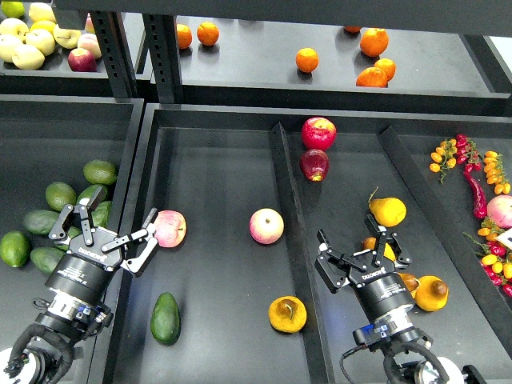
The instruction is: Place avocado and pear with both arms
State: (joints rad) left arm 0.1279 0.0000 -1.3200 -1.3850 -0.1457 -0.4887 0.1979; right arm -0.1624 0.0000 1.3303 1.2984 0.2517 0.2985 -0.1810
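Observation:
The dark green avocado point(166, 318) lies in the middle bin near its front left, below and to the right of my left gripper point(108, 234). That gripper is open and holds nothing; it hovers over the wall between the left and middle bins. The squat orange-yellow pear point(287, 314), with a brown hollow in its face, rests in the same bin near the divider. My right gripper point(362, 254) stands open in the neighbouring compartment, to the right of and slightly above the pear. It is over a partly hidden yellow-orange fruit point(370, 244).
Pink apples point(169, 228) point(266, 226) lie in the middle bin, one beside my left fingers. Brighter green avocados point(60, 195) fill the left bin. Red apples point(318, 133), a stemmed yellow pear point(388, 210) and another orange fruit point(431, 293) share the right compartment. Oranges point(307, 59) sit on the shelf behind.

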